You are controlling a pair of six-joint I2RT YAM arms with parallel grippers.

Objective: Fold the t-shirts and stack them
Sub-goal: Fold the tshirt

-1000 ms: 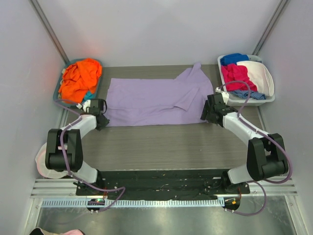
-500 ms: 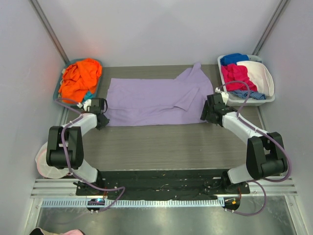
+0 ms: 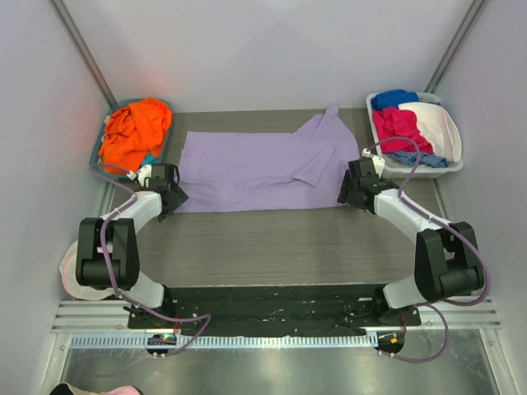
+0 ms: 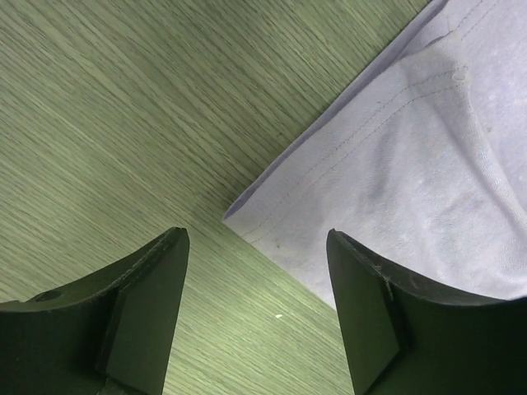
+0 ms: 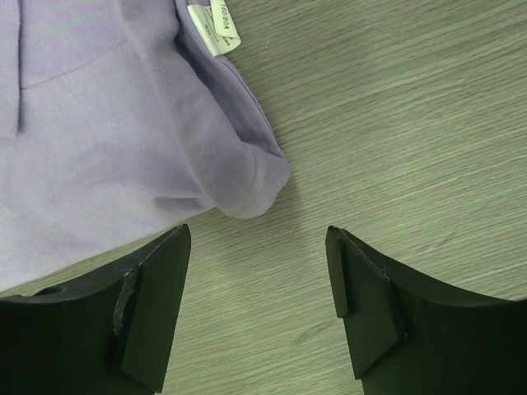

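A large lavender t-shirt [image 3: 255, 169] lies spread flat across the far half of the table, one sleeve pointing to the far right. My left gripper [image 3: 171, 197] is open just off its near-left corner. In the left wrist view that hemmed corner [image 4: 412, 148] lies on the table ahead of the open left gripper [image 4: 256, 239], with nothing between the fingers. My right gripper [image 3: 346, 191] is open at the shirt's near-right edge. A rolled lavender fold [image 5: 107, 123] with a white label lies just ahead of the right gripper [image 5: 257, 234]. Orange t-shirts [image 3: 136, 132] fill a bin at the far left, a bit of teal beneath.
A grey-blue bin [image 3: 165, 105] holds the orange pile at the far left. A white basket [image 3: 449, 164] at the far right holds blue, pink and white clothes. A round white pouch [image 3: 70, 271] with a pink rim sits beside the left arm's base. Bare wood-grain table [image 3: 272, 239] lies in front of the shirt.
My left gripper has opened and let go of the shirt's near-left corner, which now lies flat. The right gripper has stayed open and still.
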